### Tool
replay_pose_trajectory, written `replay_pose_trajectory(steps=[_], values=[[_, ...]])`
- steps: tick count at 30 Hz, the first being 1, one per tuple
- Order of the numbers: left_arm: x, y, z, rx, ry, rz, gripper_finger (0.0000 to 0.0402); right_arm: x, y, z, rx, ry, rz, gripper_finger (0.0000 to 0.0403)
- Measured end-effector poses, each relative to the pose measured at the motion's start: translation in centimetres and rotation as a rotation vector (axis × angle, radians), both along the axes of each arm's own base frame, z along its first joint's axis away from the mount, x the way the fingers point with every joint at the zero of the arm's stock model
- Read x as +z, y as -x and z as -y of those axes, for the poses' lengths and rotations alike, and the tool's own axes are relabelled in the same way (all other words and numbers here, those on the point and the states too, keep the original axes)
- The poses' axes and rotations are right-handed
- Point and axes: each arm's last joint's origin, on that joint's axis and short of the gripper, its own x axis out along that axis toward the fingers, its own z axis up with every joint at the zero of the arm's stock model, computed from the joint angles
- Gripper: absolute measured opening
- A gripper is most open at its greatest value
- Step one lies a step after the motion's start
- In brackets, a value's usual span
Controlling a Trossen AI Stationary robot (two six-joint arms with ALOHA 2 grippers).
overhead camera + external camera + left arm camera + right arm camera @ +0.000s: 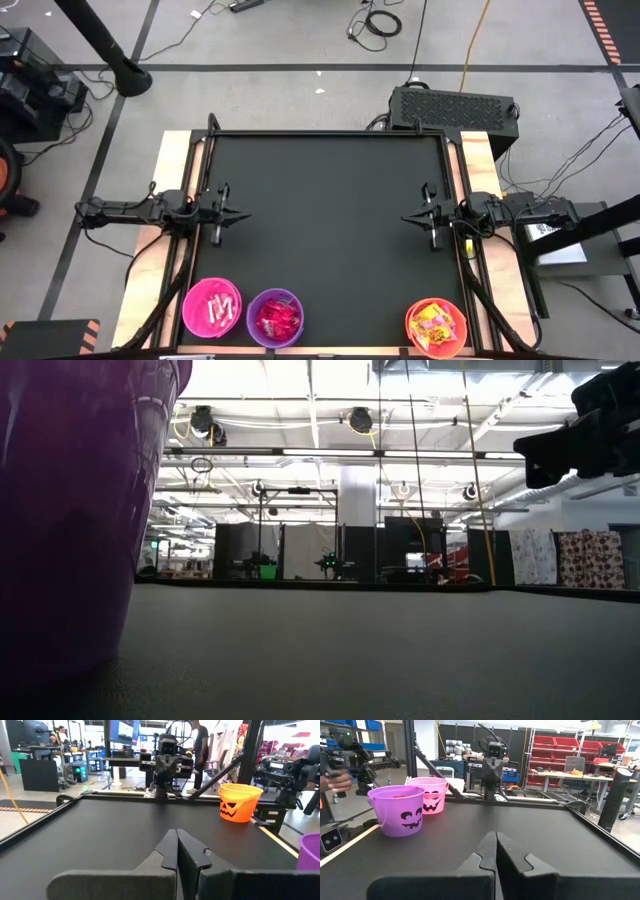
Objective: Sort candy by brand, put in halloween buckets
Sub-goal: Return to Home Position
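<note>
Three halloween buckets stand along the table's near edge. The hot pink bucket (212,307) holds pale candy packets, the purple bucket (274,317) red ones, the orange bucket (437,327) yellow and red ones. The purple (402,811) and pink (432,794) buckets show in the right wrist view, the orange one (239,801) in the left wrist view. My left gripper (243,214) is shut at the table's left edge, pointing level toward the right. My right gripper (407,218) is shut at the right edge, facing it. Neither holds anything.
The black table top (330,230) lies bare between the two grippers. A raised black rim (330,134) runs along the far edge. In the low view the purple bucket's wall (70,510) fills the left side. People stand in the room beyond the table.
</note>
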Motion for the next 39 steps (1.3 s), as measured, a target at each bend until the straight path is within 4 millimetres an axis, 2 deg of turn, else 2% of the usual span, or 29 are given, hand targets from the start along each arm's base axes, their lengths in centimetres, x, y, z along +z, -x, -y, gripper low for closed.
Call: replay_pose_trajectory(steps=[11,39], values=[[0.01,0.0,-0.01,0.002,-0.001,0.001,0.0024,0.01,0.0,0.0,0.0,0.0,0.001,0.0],[0.01,0.0,-0.02,0.004,0.0,0.001,0.0027,0.01,0.0,0.0,0.0,0.0,0.002,0.0]])
